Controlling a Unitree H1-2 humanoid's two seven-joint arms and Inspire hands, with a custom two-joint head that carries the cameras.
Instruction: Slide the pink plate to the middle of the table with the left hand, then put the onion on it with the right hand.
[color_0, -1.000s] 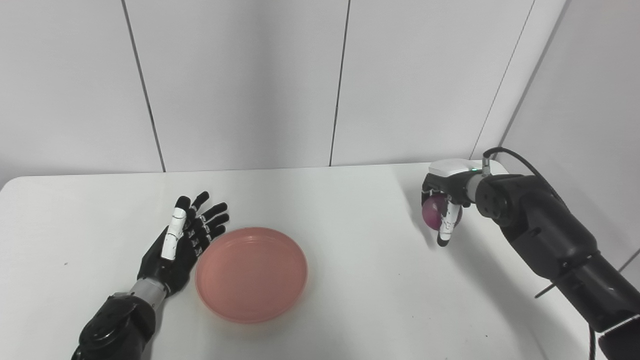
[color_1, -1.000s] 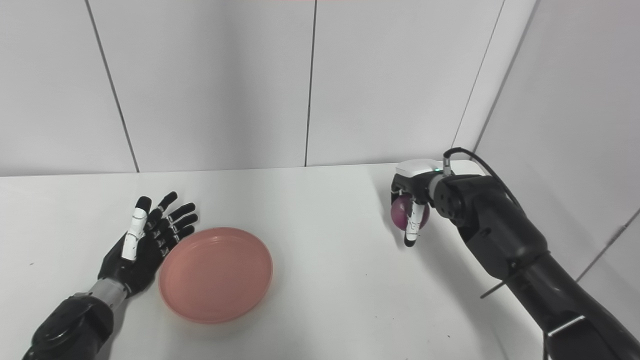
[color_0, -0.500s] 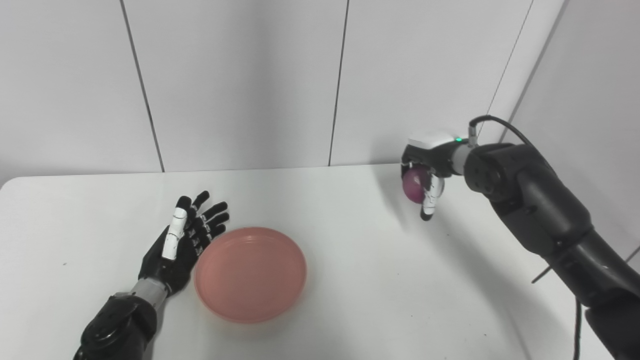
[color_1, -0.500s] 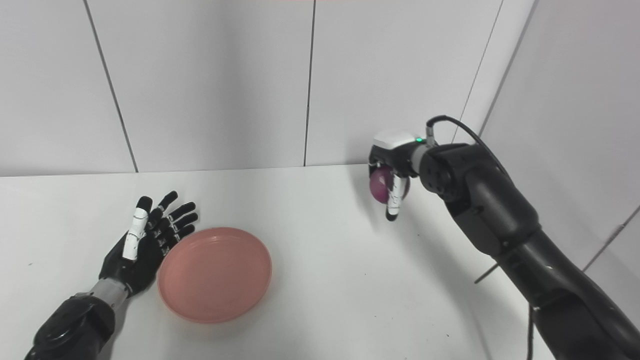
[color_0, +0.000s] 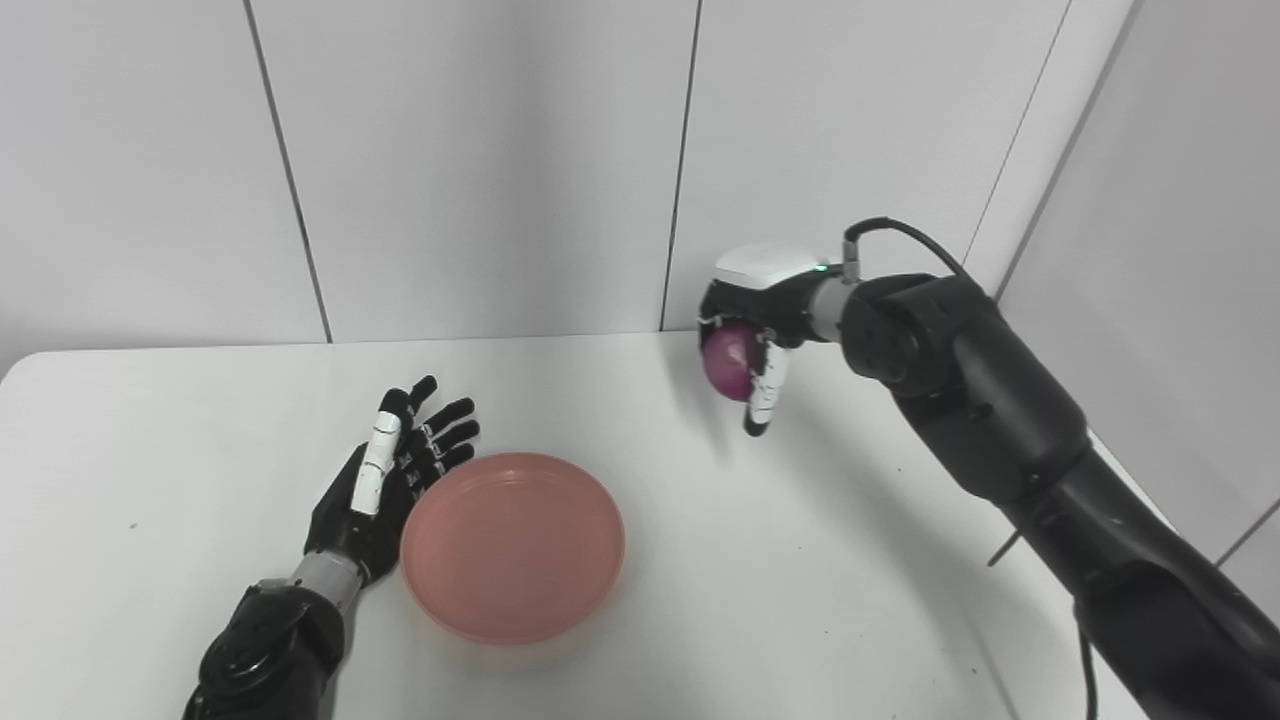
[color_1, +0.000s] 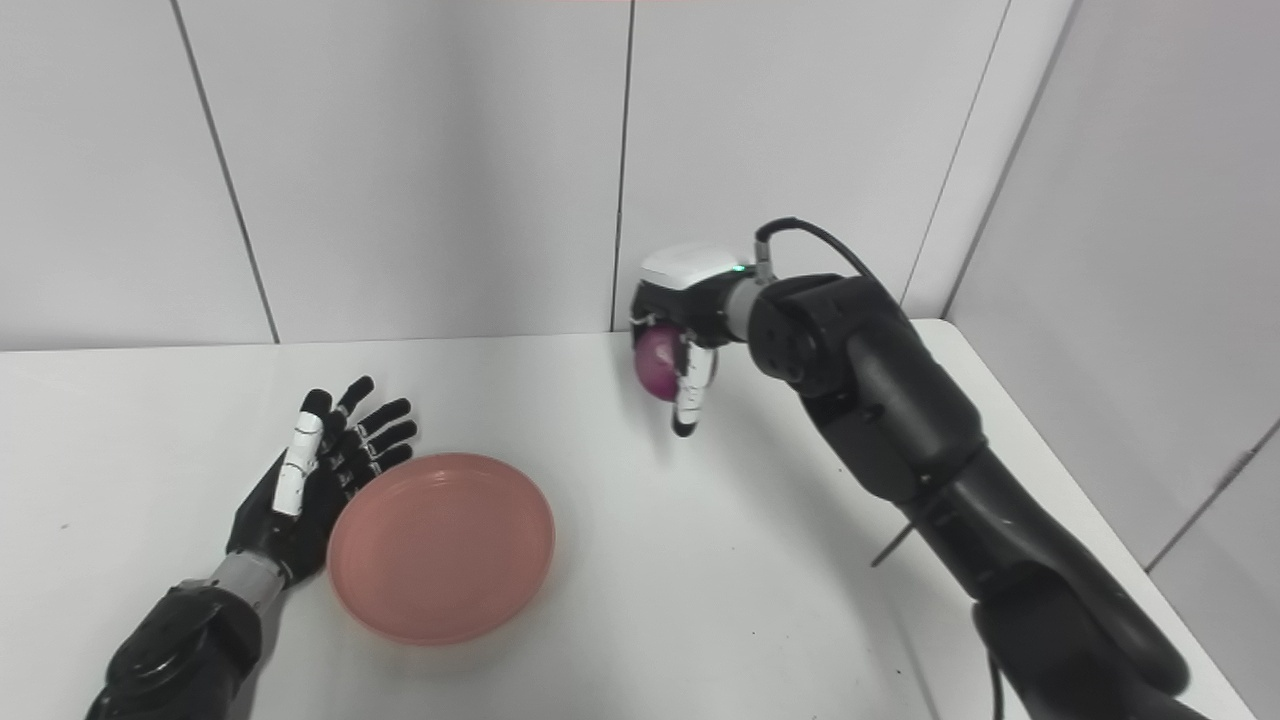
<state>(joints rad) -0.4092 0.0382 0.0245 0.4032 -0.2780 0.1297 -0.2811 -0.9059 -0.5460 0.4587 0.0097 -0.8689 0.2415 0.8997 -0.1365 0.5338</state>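
Left to right from my feed. My left hand (color_0: 385, 478) lies low on the white table (color_0: 160, 420), palm facing the plate, fingers (color_0: 440, 432) spread and straight, holding nothing. Its palm edge sits just beside the left rim of the pink plate (color_0: 512, 545); I can't tell from either eye whether it actually touches the rim. Forearm comes in from the bottom left corner.

The pink plate sits flat on the table, left of centre, toward the near edge. Nothing in it. Shallow dish, raised rim, faint shadow under the near side.

Right of that is bare tabletop, then my right hand (color_1: 685, 330), raised above the table near the far edge, right of the plate and well apart from it. Its fingers are curled around the onion (color_1: 656, 364), a purple-red round one, gripped from above with the white back of the hand on top. One black-tipped white finger (color_0: 762, 392) hangs down past the onion on its right side. The onion is clear of the table, with its shadow on the surface below and slightly left. A green light shows at the wrist, and a black cable loops up behind it.

The right arm (color_1: 900, 440) runs from the bottom right corner up and left to that hand. Behind everything are grey wall panels (color_0: 480, 160) with dark vertical seams.
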